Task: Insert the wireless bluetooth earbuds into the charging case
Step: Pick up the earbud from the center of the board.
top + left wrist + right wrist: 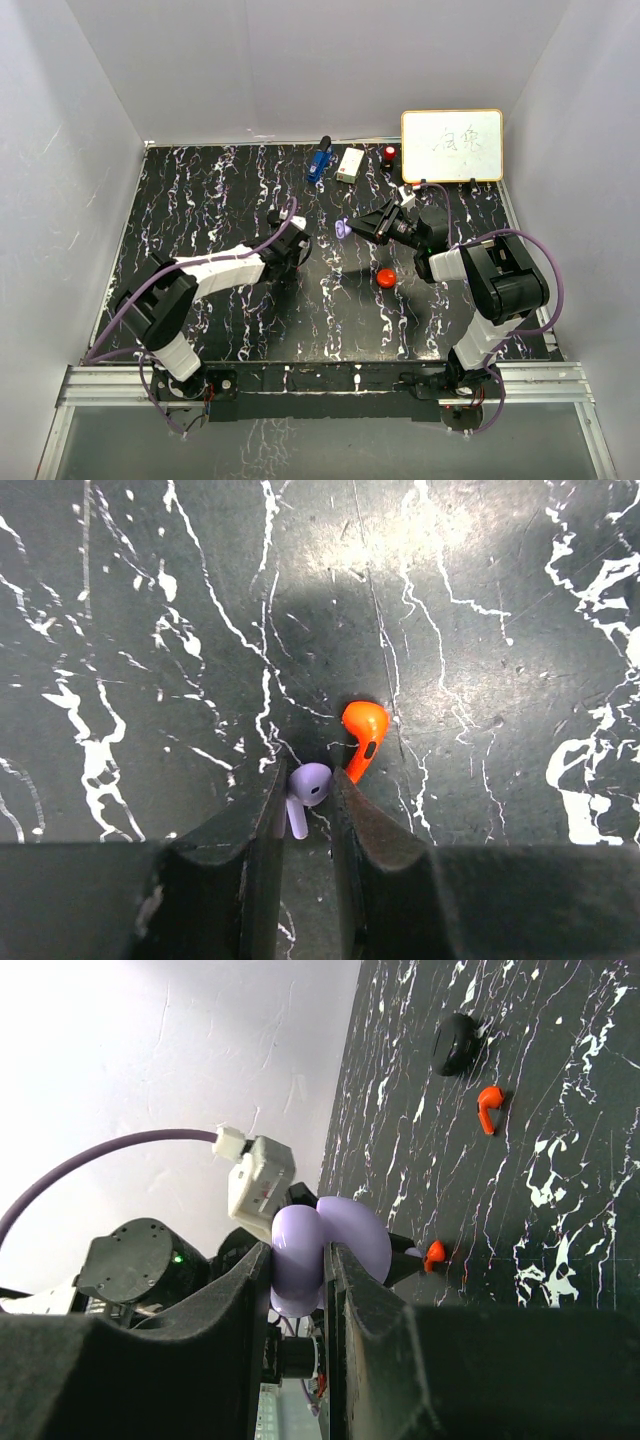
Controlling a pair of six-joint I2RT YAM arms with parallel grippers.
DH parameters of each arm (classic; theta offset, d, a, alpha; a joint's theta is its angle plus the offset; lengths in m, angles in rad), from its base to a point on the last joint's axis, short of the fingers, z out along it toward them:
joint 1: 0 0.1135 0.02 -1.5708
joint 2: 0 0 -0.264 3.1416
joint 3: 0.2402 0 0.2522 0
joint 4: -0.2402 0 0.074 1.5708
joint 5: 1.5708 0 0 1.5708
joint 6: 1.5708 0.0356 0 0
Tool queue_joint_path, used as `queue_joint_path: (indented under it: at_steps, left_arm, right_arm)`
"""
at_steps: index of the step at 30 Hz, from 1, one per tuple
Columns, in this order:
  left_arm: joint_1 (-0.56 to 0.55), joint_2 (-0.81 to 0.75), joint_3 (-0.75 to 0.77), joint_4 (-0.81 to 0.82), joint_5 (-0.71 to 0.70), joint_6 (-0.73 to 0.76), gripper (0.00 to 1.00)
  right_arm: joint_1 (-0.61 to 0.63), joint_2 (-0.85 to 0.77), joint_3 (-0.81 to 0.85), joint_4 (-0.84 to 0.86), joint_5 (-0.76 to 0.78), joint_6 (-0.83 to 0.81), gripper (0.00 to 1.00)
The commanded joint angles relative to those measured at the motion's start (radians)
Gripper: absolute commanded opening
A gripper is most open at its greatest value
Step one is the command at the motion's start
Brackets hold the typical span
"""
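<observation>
- Left gripper [307, 775]: well to the left of the whiteboard [452, 145] and nearer to me. I see its jaws pinched almost together on the purple earbud [310, 784], low over the marbled table [200, 200].
- Red earbud [363, 735]: lying on the table, just beside the left gripper's finger and the purple earbud.
- Blue gadget [319, 160]: at the back edge, left of the whiteboard.
- Right gripper [298, 1260]: left of the whiteboard and nearer to me. I see its jaws clamped on the purple charging case [350, 1232], which looks hinged open.
- White box [350, 165]: near the whiteboard, on its left.
- Red round case [386, 277]: on the table, left of the whiteboard and nearer to me, apart from both grippers.
</observation>
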Motion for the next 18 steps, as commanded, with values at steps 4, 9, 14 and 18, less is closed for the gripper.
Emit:
queue_joint_path:
  at_steps: [4, 9, 14, 18]
  left_arm:
    - [0.003, -0.164, 0.109, 0.040, -0.034, 0.103, 0.00]
    - [0.004, -0.236, 0.073, 0.275, 0.050, 0.170, 0.00]
    - [0.014, -0.312, -0.049, 0.566, 0.143, 0.208, 0.00]
    - [0.031, -0.347, -0.139, 0.783, 0.248, 0.241, 0.00]
  right_arm:
    - [0.005, -0.001, 0.013, 0.067, -0.008, -0.004, 0.00]
    - [0.005, -0.001, 0.017, 0.068, -0.011, -0.002, 0.00]
    - [0.005, -0.007, 0.029, 0.039, -0.018, 0.005, 0.00]
    - [0.004, -0.011, 0.041, 0.008, -0.033, 0.028, 0.00]
